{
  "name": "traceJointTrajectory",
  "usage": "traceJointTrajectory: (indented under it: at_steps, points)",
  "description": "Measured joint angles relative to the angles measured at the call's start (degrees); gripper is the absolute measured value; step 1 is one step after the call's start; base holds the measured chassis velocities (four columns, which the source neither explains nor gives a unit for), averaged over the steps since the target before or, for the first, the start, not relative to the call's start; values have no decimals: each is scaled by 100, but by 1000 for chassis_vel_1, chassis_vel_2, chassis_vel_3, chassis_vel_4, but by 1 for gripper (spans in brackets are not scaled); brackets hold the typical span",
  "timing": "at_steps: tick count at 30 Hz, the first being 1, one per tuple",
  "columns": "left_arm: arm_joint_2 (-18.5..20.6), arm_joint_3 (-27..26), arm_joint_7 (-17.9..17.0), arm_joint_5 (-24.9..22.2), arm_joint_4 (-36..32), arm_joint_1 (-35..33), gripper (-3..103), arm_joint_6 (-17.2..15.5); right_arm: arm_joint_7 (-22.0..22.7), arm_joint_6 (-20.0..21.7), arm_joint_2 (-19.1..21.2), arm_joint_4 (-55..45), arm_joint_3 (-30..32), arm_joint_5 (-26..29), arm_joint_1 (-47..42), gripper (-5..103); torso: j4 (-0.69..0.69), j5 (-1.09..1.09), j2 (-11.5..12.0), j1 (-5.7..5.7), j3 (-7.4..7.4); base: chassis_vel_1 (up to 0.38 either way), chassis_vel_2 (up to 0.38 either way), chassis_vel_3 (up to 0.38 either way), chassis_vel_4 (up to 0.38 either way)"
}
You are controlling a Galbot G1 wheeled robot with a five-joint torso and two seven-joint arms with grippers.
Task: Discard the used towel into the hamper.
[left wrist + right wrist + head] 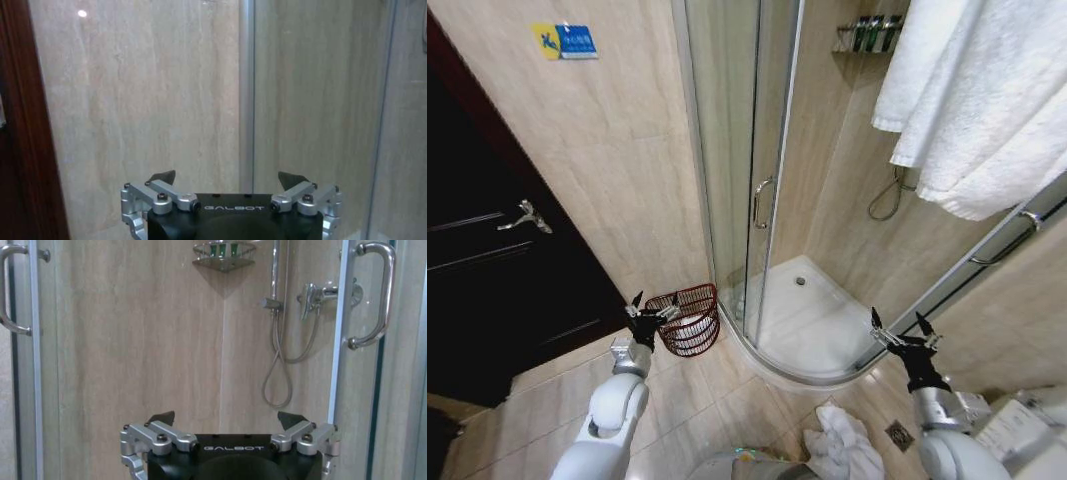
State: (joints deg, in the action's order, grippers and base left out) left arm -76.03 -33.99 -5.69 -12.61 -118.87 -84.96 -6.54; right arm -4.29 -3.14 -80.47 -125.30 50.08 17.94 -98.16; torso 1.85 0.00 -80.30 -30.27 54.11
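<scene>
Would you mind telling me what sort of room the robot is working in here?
Most likely a bathroom, perhaps in a hotel: a glass shower cubicle with a shower hose, white towels hanging on a rail, and tiled walls and floor.

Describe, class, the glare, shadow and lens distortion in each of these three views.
Head view: wide-angle lens bends the shower door and walls outward; the dark door is underlit. Left wrist view: a small bright light spot shines on the tiled wall, behind the open left hand. Right wrist view: the corner shelf casts a shadow downward; the open right hand sits dim.
</scene>
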Motion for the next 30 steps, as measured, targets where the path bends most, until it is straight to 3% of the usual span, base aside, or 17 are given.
traceJointTrajectory:
  at_steps: [13,30]
  points:
    - [18,124,-23,-8,104,140,100,-16,11,34,-8,2,24,-26,-17,100,0,0,0,-1,0,10,-9,-10,15]
    - [-32,134,-58,7,33,54,100,5,16,-34,34,-55,70,7,-175,100,-1,-1,0,1,0,94,-97,-112,101]
